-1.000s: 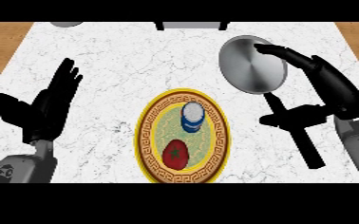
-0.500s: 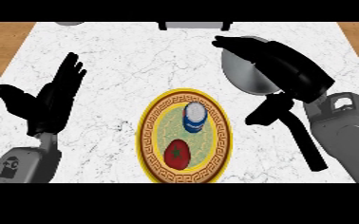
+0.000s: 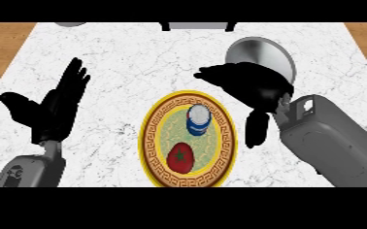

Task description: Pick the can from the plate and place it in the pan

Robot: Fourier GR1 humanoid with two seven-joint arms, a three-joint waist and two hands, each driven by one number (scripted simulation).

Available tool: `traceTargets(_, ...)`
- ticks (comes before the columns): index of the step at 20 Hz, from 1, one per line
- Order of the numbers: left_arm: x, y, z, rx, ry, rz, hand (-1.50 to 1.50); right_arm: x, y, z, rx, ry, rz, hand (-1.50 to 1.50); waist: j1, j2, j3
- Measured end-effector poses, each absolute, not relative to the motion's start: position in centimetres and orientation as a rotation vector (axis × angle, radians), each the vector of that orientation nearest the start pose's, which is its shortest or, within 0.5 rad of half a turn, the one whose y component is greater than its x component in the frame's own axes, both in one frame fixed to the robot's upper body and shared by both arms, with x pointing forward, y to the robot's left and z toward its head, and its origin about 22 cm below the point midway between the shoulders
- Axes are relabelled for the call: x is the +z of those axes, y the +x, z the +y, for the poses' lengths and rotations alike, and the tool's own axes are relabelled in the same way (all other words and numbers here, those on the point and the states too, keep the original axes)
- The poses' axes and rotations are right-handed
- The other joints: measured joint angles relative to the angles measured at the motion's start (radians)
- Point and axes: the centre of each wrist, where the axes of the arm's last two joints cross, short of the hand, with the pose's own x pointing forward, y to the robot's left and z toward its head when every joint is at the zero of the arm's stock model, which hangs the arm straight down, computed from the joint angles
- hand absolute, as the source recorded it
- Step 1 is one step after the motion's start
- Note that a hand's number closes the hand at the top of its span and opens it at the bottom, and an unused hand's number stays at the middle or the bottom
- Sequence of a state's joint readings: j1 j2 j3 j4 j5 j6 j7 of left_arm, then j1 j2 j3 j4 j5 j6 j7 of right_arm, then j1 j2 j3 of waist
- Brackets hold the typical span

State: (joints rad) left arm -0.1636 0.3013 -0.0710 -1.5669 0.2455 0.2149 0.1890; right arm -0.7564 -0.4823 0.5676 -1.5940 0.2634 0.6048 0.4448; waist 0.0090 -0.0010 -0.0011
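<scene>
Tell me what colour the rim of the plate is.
Yellow-gold with a dark key pattern, clearest in the head view: plate.

The counter (image 3: pixel 143 58) has a white marble top with grey veins, and bare wood shows past it at the upper left and upper right corners. A round plate (image 3: pixel 150 140) with a yellow rim and a patterned border lies on it near the front, about the middle. A grey pan (image 3: pixel 254 53) lies on it further back and to the right, well apart from the plate and partly hidden. At the far edge a grey round thing (image 3: pixel 69 24) shows at the left and a grey thing with dark ends (image 3: pixel 197 25) at the middle, both cut off.
</scene>
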Motion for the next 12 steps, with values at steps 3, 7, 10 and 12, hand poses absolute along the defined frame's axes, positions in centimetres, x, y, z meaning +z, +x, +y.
traceTargets(3, 5.7, 28.0, 26.8, 0.036, 0.094, -1.515, 0.0, 18.4, 31.2, -12.3, 1.761, -0.381, -1.254, -1.5, -0.004, 0.0, 0.0)
traceTargets(7, 5.6, 27.9, 26.9, 0.036, 0.096, -1.513, 0.0, 18.8, 30.1, -11.2, 1.845, -0.468, -1.208, -1.5, -0.006, -0.001, 0.001)
traceTargets(10, 5.7, 27.9, 27.0, 0.038, 0.108, -1.514, 0.0, 18.3, 28.5, -9.8, 1.872, -0.546, -1.199, -1.5, -0.008, -0.001, 0.001)
traceTargets(12, 5.5, 27.9, 27.0, 0.039, 0.107, -1.516, 0.0, 18.3, 28.1, -9.1, 1.879, -0.579, -1.202, -1.5, -0.007, -0.001, 0.001)
